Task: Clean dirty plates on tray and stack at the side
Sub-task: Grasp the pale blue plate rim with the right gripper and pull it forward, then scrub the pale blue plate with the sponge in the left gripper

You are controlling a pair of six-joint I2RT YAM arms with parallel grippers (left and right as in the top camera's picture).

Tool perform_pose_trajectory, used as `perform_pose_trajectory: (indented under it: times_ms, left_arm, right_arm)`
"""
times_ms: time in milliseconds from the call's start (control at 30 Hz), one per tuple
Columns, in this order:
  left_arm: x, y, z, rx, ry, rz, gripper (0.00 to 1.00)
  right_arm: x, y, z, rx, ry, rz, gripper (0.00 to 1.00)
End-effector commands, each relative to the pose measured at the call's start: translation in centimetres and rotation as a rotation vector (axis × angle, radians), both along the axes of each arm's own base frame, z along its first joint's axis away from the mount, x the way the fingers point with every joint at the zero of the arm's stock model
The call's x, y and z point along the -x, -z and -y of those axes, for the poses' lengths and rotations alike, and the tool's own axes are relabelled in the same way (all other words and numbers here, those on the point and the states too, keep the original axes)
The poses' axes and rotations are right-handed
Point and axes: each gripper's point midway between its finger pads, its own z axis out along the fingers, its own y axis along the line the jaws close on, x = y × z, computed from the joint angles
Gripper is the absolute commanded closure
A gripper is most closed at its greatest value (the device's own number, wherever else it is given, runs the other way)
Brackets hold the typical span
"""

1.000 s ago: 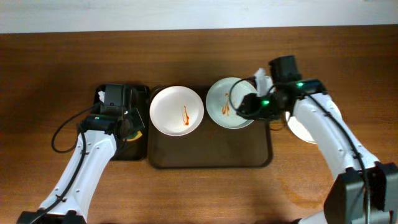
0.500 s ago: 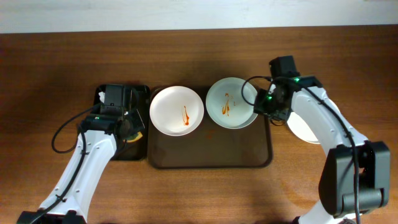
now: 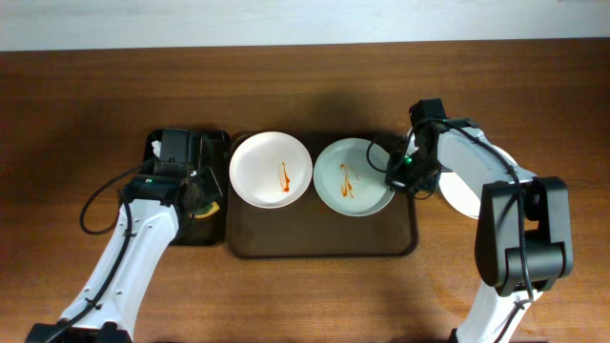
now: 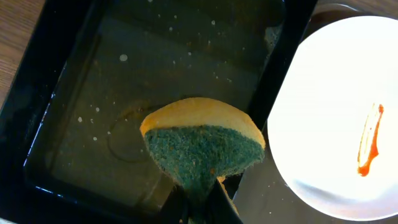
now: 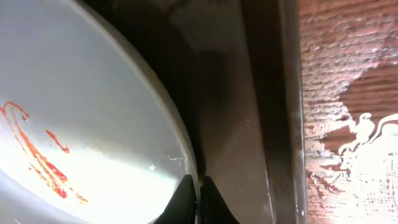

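Note:
Two white plates with red sauce streaks lie on the dark brown tray [image 3: 324,238]: the left plate [image 3: 271,169] and the right plate [image 3: 353,178]. A third white plate [image 3: 467,195] lies on the table right of the tray, partly hidden by my right arm. My right gripper [image 3: 396,176] is shut on the right plate's rim [image 5: 186,162]. My left gripper [image 4: 202,208] is shut on a yellow-and-green sponge [image 4: 202,146] and holds it over the black tray [image 4: 93,99], next to the left plate [image 4: 336,118].
The narrow black tray [image 3: 191,233] lies left of the brown tray, holding a film of water. Wet smears show on the wooden table [image 5: 348,93] right of the brown tray's rim [image 5: 273,93]. Cables trail from both arms.
My right gripper has come down and shut on the right plate's rim, and the plate has slid a little toward the tray's middle. The left arm has not moved.

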Motion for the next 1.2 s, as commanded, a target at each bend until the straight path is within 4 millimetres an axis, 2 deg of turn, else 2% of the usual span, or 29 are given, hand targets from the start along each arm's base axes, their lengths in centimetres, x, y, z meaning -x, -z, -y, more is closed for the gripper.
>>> perform_pose_trajectory:
  times_ms: [0, 67, 100, 133, 167, 200, 233, 267, 433, 500, 633, 767, 900, 1067, 1100, 1167]
  left_arm:
    - [-0.5, -0.7, 3.6, 0.162, 0.157, 0.035, 1.0]
    - [-1.2, -1.8, 7.1, 0.3, 0.271, 0.085, 1.0]
    - [-1.6, -3.0, 10.2, 0.397, 0.365, 0.132, 1.0]
    - [-1.7, -3.4, 11.8, 0.428, 0.413, 0.151, 1.0]
    - [-1.7, -3.5, 13.1, 0.448, 0.452, 0.159, 1.0]
    - [-1.5, -3.4, 15.5, 0.487, 0.521, 0.161, 1.0]
    - [-0.9, -3.1, 18.4, 0.552, 0.605, 0.149, 1.0]
    - [-0.5, -2.5, 20.1, 0.596, 0.634, 0.122, 1.0]
    - [1.3, 2.2, 25.7, 0.752, 0.665, -0.041, 1.0]
    - [2.0, 2.7, 28.1, 0.845, 0.729, -0.059, 1.0]
    - [3.1, 5.5, 30.1, 0.887, 0.645, -0.166, 1.0]
    - [4.0, 5.9, 31.4, 0.916, 0.553, -0.229, 1.0]
    - [4.5, 6.8, 32.1, 0.86, 0.545, -0.225, 1.0]
    - [3.3, 8.1, 31.3, 0.762, 0.483, -0.173, 1.0]
    - [3.0, 8.8, 31.0, 0.733, 0.465, -0.166, 1.0]
    - [2.7, 11.4, 29.8, 0.657, 0.419, -0.179, 1.0]
  right_arm:
    - [2.0, -0.8, 0.2, 0.013, -0.044, -0.062, 0.96]
    - [3.8, -1.4, -0.4, 0.019, -0.07, -0.123, 0.96]
    - [5.3, -1.4, -0.9, 0.027, -0.095, -0.176, 0.96]
    - [6.1, -1.3, -1.3, 0.041, -0.117, -0.201, 0.96]
    - [6.6, -1.1, -1.7, 0.058, -0.14, -0.21, 0.96]
    - [6.7, -1.1, -2.2, 0.059, -0.156, -0.207, 0.96]
    - [6.5, -1.0, -2.4, 0.06, -0.16, -0.196, 0.96]
    - [6.3, -1.0, -2.3, 0.061, -0.156, -0.19, 0.96]
    - [6.0, -0.9, -2.4, 0.059, -0.155, -0.178, 0.96]
    - [6.0, -0.9, -2.4, 0.059, -0.155, -0.178, 0.96]
    - [6.0, -0.9, -2.4, 0.059, -0.155, -0.178, 0.96]
    - [6.0, -0.9, -2.4, 0.059, -0.156, -0.178, 0.96]
    - [6.1, -0.9, -2.4, 0.059, -0.156, -0.179, 0.96]
    - [6.1, -0.9, -2.4, 0.059, -0.156, -0.179, 0.96]
    - [6.1, -0.9, -2.4, 0.059, -0.157, -0.179, 0.96]
    - [6.2, -1.0, -2.4, 0.059, -0.16, -0.182, 0.96]
